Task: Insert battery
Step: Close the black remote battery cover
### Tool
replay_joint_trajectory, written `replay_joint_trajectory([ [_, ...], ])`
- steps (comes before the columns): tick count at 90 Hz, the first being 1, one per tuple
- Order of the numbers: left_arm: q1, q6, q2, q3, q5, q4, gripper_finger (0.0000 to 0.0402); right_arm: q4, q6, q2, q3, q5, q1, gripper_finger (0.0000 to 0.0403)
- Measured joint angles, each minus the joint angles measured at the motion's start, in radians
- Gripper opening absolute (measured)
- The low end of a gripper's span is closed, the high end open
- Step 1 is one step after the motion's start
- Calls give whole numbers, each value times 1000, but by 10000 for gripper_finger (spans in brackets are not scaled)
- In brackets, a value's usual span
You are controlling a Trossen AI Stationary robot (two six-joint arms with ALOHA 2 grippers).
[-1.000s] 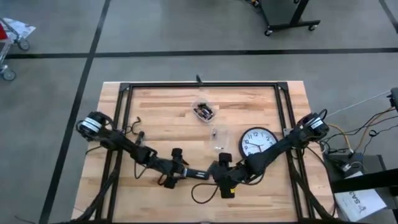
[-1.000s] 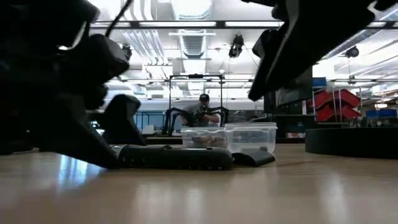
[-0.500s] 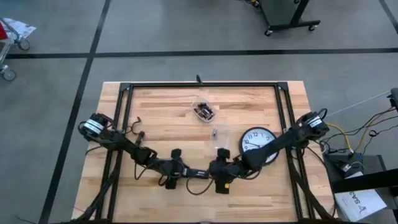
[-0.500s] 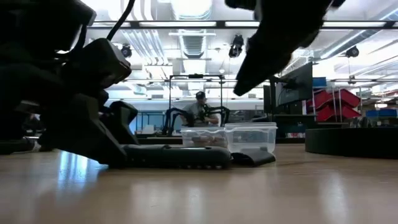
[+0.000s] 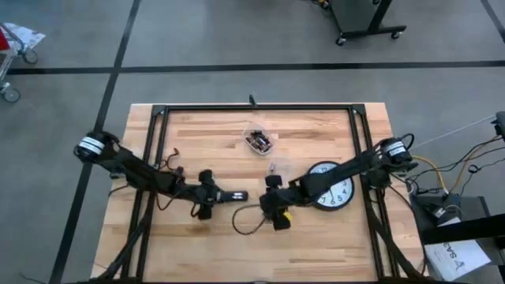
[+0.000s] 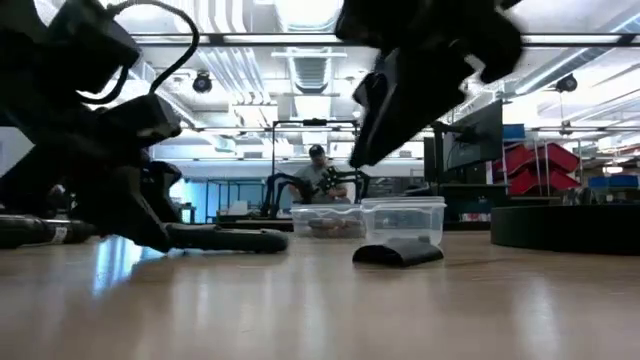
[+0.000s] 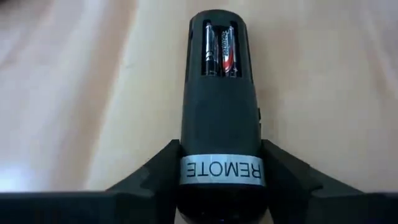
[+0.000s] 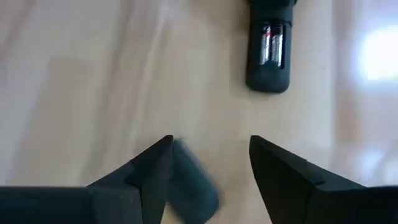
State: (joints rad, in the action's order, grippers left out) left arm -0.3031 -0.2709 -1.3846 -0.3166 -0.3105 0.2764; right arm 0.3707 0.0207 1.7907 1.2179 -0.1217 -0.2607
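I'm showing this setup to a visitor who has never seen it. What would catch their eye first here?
Probably the remote held in the left hand near the table's middle, its open compartment showing two batteries seated inside. Just beside it, the right hand hangs open above the table, over a small dark cover lying on the wood. Next, the white wall clock lying face up under the right arm.

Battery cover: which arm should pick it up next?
Right. The right gripper is open directly over the battery cover, while the left gripper is shut on the remote, batteries seated.
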Motion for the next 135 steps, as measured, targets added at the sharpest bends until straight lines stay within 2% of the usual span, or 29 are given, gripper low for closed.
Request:
replay_joint_trajectory([
  [11, 44, 3, 72, 19, -13, -34, 157, -16, -43, 0, 10, 21, 38, 206],
  [24, 61, 18, 118, 17, -8, 6, 157, -20, -57, -2, 32, 27, 55, 215],
  [46, 124, 45, 95, 17, 5, 22, 157, -16, 34, -9, 21, 26, 58, 215],
  [79, 235, 104, 87, 17, 93, 32, 157, 3, 158, -89, -39, 18, 91, 209],
  [95, 236, 105, 48, 18, 102, 45, 157, -24, 320, -108, -143, 77, 79, 217],
  [106, 242, 121, -9, 18, 109, 116, 157, -33, 377, -112, -176, 73, 62, 223],
  [121, 264, 129, -78, 10, 116, 159, 157, -29, 406, -108, -208, 66, 77, 222],
  [135, 272, 128, -102, 1, 120, 169, 157, 26, 367, -108, -212, 31, 128, 216],
])
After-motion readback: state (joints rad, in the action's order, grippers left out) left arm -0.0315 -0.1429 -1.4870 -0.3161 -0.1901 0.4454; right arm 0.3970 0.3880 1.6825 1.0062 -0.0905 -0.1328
